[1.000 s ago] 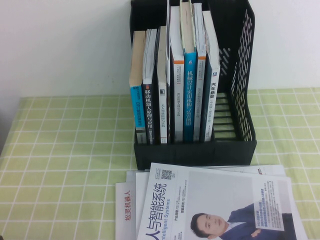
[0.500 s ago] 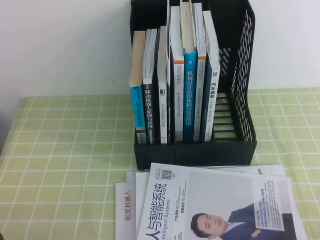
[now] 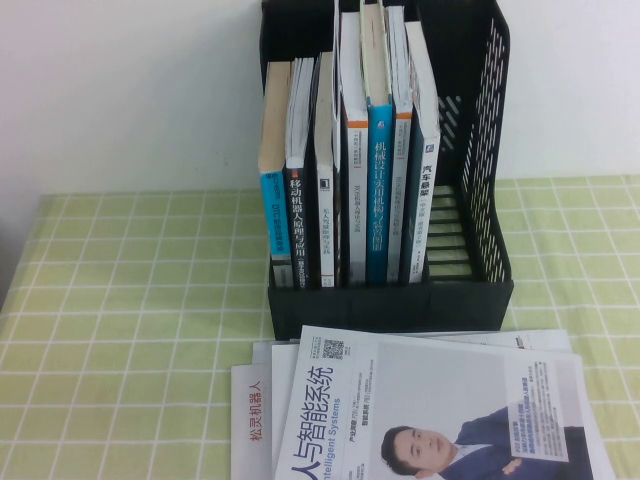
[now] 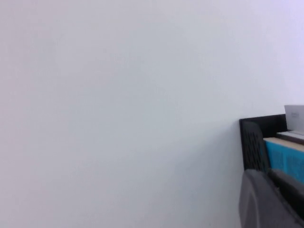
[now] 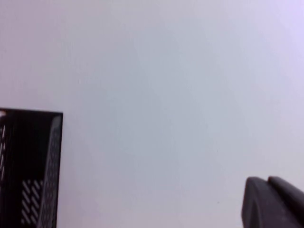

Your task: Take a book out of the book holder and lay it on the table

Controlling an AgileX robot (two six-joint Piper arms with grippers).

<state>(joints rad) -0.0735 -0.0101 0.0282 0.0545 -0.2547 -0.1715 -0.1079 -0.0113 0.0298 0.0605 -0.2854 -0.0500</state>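
One thin book (image 3: 424, 215) in holder (image 3: 480, 150) | light, bendy; pinch its top edge | left gripper (image 4: 273, 199) fingers: cannot tell | right gripper (image 5: 273, 202) fingers pressed together

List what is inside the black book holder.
The book holder holds about seven upright books, among them the teal-spined book near the middle of the row; its right compartment looks empty. Covers and slot bottoms are hidden. Neither gripper is near.
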